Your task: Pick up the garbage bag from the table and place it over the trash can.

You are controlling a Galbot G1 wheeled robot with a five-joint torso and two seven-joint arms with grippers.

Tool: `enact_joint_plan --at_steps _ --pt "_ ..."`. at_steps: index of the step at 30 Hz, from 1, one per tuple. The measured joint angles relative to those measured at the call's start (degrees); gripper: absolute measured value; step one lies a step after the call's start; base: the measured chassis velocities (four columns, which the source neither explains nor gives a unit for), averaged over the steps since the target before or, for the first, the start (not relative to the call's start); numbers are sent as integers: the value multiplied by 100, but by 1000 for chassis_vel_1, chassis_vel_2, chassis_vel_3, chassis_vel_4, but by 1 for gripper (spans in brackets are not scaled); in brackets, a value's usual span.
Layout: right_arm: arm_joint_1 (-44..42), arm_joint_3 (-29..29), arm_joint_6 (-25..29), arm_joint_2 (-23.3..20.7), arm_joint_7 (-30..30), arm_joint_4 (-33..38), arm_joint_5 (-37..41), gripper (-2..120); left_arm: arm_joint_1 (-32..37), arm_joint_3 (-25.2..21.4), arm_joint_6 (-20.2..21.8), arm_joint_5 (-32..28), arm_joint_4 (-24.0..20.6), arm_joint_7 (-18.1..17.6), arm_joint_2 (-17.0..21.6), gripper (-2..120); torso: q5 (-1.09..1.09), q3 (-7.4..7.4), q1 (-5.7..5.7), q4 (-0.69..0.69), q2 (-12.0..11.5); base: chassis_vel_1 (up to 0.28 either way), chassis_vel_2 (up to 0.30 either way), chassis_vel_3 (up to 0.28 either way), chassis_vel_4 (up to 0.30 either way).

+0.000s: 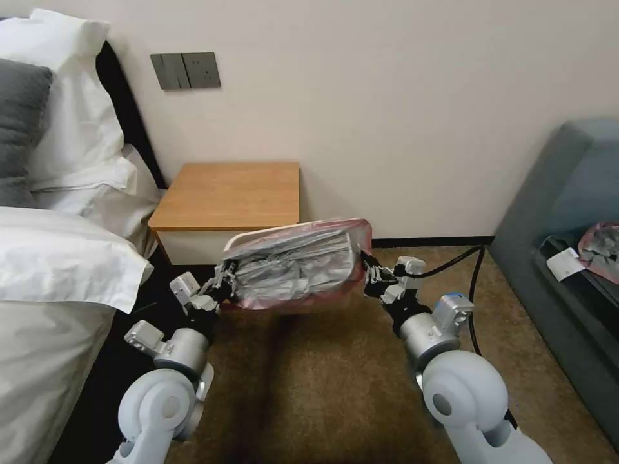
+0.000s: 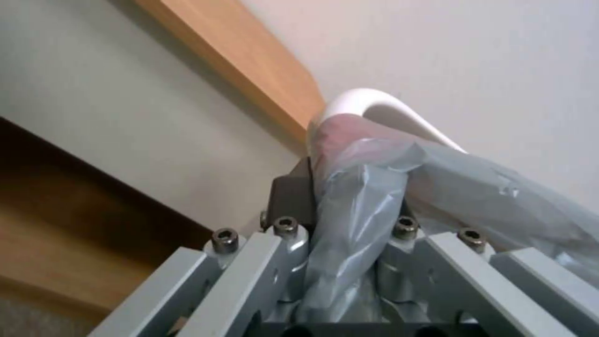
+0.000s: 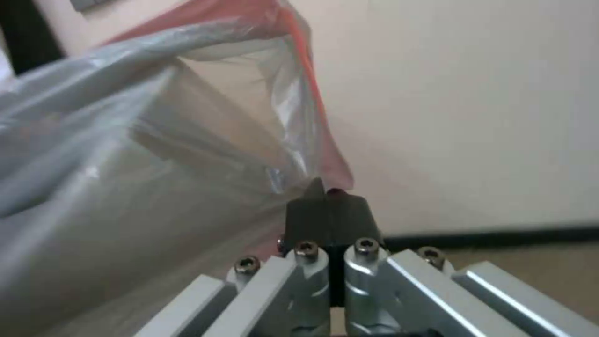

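The garbage bag [image 1: 293, 261], wrinkly grey plastic with a pink-red rim, is stretched wide between both grippers, just in front of the table [image 1: 232, 193]. It covers most of the trash can, whose cream rim [image 1: 240, 238] peeks out at the bag's left corner. My left gripper [image 1: 225, 278] is shut on the bag's left end. In the left wrist view the bag [image 2: 355, 206] bunches through the gripper [image 2: 346, 201], below the can's rolled rim [image 2: 362, 100]. My right gripper [image 1: 369, 267] pinches the right end. In the right wrist view the gripper [image 3: 327, 201] is shut on the pink rim [image 3: 312, 93].
A bed with white pillows [image 1: 58, 258] lies at the left, close to my left arm. A grey sofa [image 1: 567, 212] at the right holds a small grey-pink bundle with a paper slip [image 1: 596, 251]. A black cable [image 1: 474, 283] trails from my right arm over the brown carpet [image 1: 309, 386].
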Motion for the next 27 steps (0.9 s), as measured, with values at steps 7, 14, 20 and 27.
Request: enact_joint_plan --at_steps 7,14,20,27 --pt "211 35 351 -201 -183 -335 -489 0 121 76 78 -89 -116 17 18 10 0 0 1 0 0 0 0 0 0" --pt "177 31 204 -281 -272 -447 -666 14 139 119 81 -92 -195 59 9 10 -1 0 1 -1 0 0 0 0 0" --pt "-69 102 297 -412 -298 -356 -1079 34 67 16 61 28 -120 95 41 10 0 0 0 1 0 0 0 0 0" --pt "-699 637 1074 -533 -561 48 -2151 64 -134 -48 -87 880 246 79 124 10 0 0 0 -1 0 0 0 0 0"
